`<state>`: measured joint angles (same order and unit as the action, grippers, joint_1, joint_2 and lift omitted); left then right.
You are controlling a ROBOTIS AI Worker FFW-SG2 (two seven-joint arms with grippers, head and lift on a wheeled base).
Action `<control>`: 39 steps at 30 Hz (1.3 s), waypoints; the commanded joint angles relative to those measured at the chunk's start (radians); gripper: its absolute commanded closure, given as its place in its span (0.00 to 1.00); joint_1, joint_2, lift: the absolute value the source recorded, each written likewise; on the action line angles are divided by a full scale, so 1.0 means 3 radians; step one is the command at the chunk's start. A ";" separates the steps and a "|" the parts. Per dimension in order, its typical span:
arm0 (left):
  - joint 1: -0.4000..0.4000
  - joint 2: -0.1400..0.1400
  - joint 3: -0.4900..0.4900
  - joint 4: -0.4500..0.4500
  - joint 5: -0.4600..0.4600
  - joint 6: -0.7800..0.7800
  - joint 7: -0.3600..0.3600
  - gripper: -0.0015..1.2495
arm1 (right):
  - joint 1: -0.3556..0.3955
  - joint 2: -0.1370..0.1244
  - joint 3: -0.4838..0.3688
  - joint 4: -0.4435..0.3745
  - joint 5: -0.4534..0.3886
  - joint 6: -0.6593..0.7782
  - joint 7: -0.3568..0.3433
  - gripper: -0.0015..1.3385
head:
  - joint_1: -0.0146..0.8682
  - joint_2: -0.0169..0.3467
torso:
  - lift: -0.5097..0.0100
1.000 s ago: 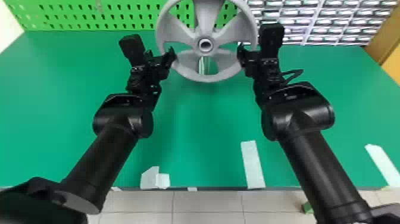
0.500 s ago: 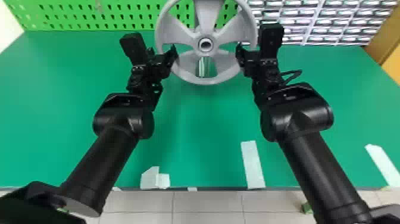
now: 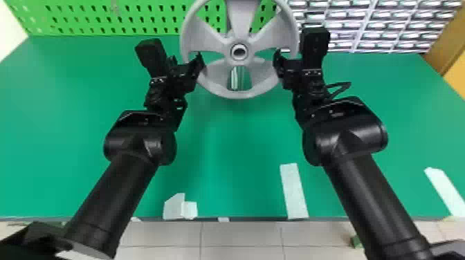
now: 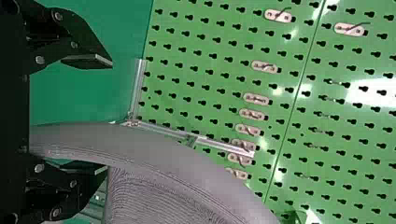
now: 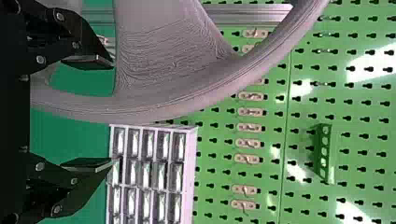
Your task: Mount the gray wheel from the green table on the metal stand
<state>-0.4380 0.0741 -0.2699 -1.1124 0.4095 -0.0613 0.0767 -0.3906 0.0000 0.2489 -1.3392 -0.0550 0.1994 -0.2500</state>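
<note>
I see the green table stretching across, a green pegboard at its far left and a drawer rack far right. The gray wheel faces me upright at the far middle, between my grippers. My left gripper has its fingers wide apart around the rim's left side; my right gripper, equally wide, straddles the right side. Part of the metal stand shows through the wheel's lower opening. White tape marks the near edge.
</note>
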 commanded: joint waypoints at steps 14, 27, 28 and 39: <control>0.0228 0.0050 0.0036 -0.0362 0.0011 0.0117 0.0046 0.39 | 0.0141 0.0003 0.0009 -0.0266 -0.0031 0.0005 0.0000 0.39 | 1.00 0.19 | 0.79; 0.0422 0.0065 0.0107 -0.0669 -0.0071 0.0215 0.0061 0.39 | 0.0295 -0.0010 -0.0012 -0.0460 -0.0042 0.0021 0.0000 0.39 | 1.00 0.19 | 0.79; 0.0448 0.0070 0.0123 -0.0705 -0.0076 0.0220 0.0066 0.39 | 0.0305 -0.0010 -0.0012 -0.0465 -0.0042 0.0015 0.0000 0.39 | 1.00 0.19 | 0.79; 0.0693 0.0096 0.0235 -0.1103 -0.0230 0.0317 0.0077 0.39 | 0.0458 -0.0031 -0.0027 -0.0619 -0.0042 -0.0031 0.0000 0.39 | 1.00 0.19 | 0.79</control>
<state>-0.2573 0.1013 -0.2119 -1.4033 0.3471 0.0238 0.0997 -0.2680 -0.0058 0.2417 -1.5062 -0.0675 0.1944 -0.2500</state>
